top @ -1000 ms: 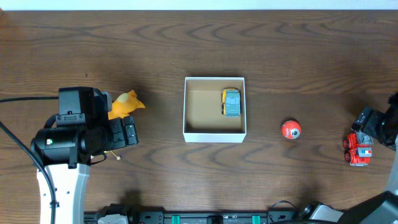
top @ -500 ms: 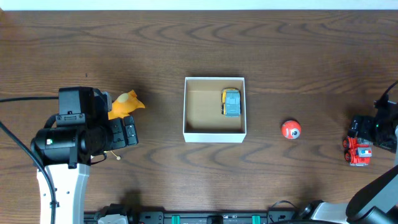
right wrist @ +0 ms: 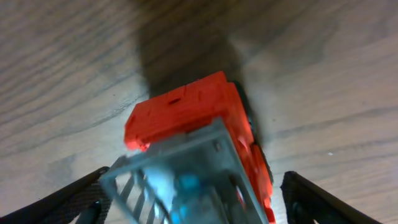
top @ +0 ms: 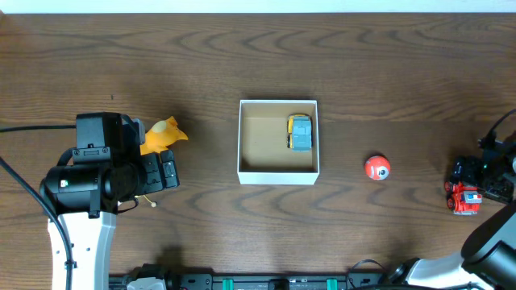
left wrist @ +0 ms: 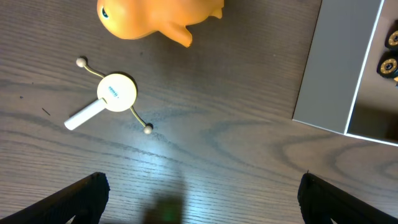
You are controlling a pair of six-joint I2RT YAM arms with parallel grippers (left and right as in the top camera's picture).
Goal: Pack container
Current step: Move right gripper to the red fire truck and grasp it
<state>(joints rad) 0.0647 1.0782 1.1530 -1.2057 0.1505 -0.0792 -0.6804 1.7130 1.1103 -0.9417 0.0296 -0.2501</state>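
The container (top: 278, 173), a white-walled box with a brown floor, stands mid-table with a yellow and blue toy car (top: 299, 132) inside it. A red toy truck (top: 465, 200) with a grey ladder (right wrist: 186, 180) lies at the far right. My right gripper (right wrist: 196, 186) is open and straddles the truck, one finger on each side, with a gap still showing on the right side. My left gripper (left wrist: 200, 186) hangs open over bare wood at the left, a little short of a white spinner toy (left wrist: 115, 93) and an orange animal toy (left wrist: 158, 17).
A red ball (top: 376, 167) sits between the container and the truck. The container's white wall (left wrist: 336, 62) shows at the right of the left wrist view. The table's right edge is close behind the truck.
My right gripper has come down over the red truck and its jaws have narrowed a little round it. The left arm and the toys have not moved.
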